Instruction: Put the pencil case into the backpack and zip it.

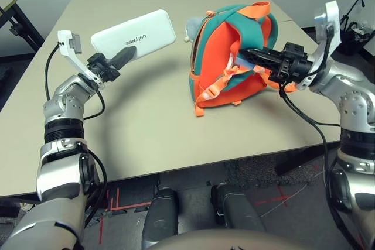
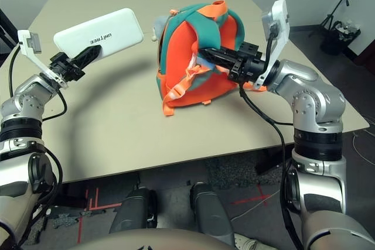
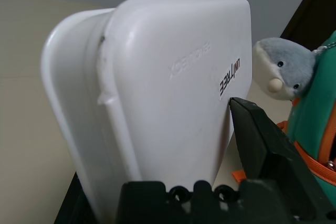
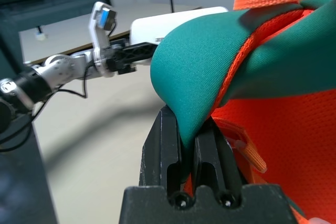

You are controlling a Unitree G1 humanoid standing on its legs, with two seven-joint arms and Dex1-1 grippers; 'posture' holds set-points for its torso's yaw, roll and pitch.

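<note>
Right gripper (image 4: 188, 145): nearest the lens; fingers pinched tight on a teal strap (image 4: 210, 72) of the backpack (image 1: 234, 57), holding that fold clear of the orange back panel
Left gripper (image 1: 120, 58): jaws spread wide across the middle of one long side of the pencil case (image 1: 135, 33), which it carries above the table (image 1: 140, 121), the case reaching out past the fingertips toward the backpack
Pencil case position: in the air, well left of the backpack and apart from it; lettered face up in the head views
Backpack position: resting on the table toward the right side, orange panel and straps facing the robot; plush animal (image 3: 283, 69) hanging at its far side
Backpack contents: cannot be told; no open mouth is visible, and whether the zipper is open or shut is not visible
Pencil case contents: lid shut, contents hidden
Risk, case slip: judged likely if the case is tilted, as it is held by the middle of one long side only with both ends unsupported
Risk, entry: the right grip is on a strap, not the zipper edge, so the opening may not be presented and the case could butt against fabric
Risk, bag shift: a pull on the strap could tip or drag the backpack
</note>
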